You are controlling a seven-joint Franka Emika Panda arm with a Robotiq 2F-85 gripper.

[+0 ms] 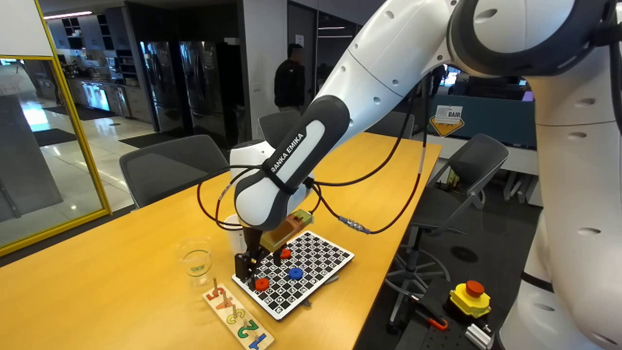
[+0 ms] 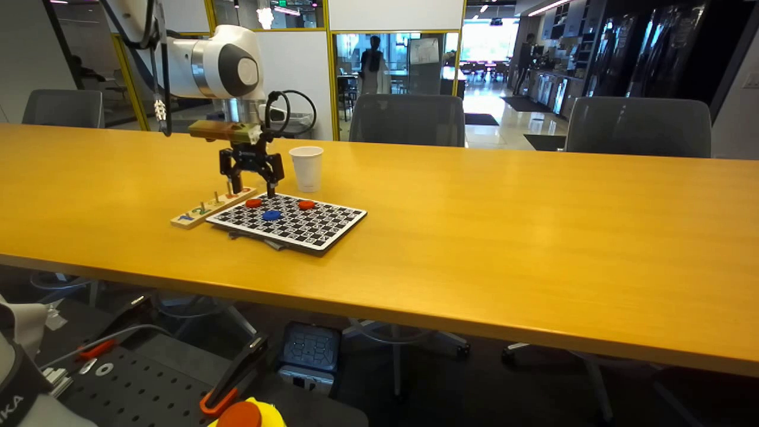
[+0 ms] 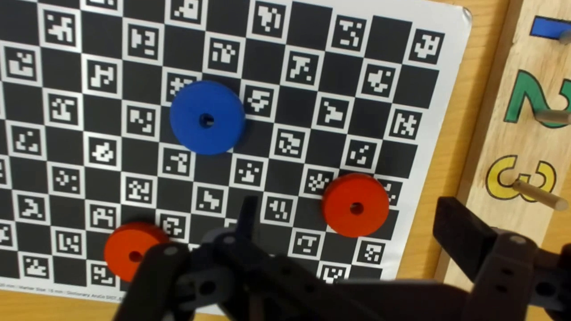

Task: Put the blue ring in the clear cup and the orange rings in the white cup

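In an exterior view, clear cup (image 1: pixel 195 261) and white cup (image 1: pixel 236 240) stood near the checkerboard (image 1: pixel 316 257). In the wrist view, blue ring (image 3: pixel 192 118) and orange rings (image 3: pixel 345 200) lay there; the tool (image 3: pixel 350 218), jaws parted, might have hit the pegboard (image 3: pixel 513 145) if lowered straight.

The glossy white, rounded arm (image 1: pixel 388 63) is dotted with grey oval recesses (image 1: pixel 585 102) and wrapped in dark grey bands (image 1: pixel 335 112), one carrying pale lettering (image 1: pixel 286 153) ("RANKA EMIKA" is legible). Thin black cables (image 1: pixel 340 184), dark red in places, share a silver connector (image 1: pixel 354 224); an amber-and-green box (image 1: pixel 286 232) adjoins the black two-fingered gripper (image 2: pixel 254 191).
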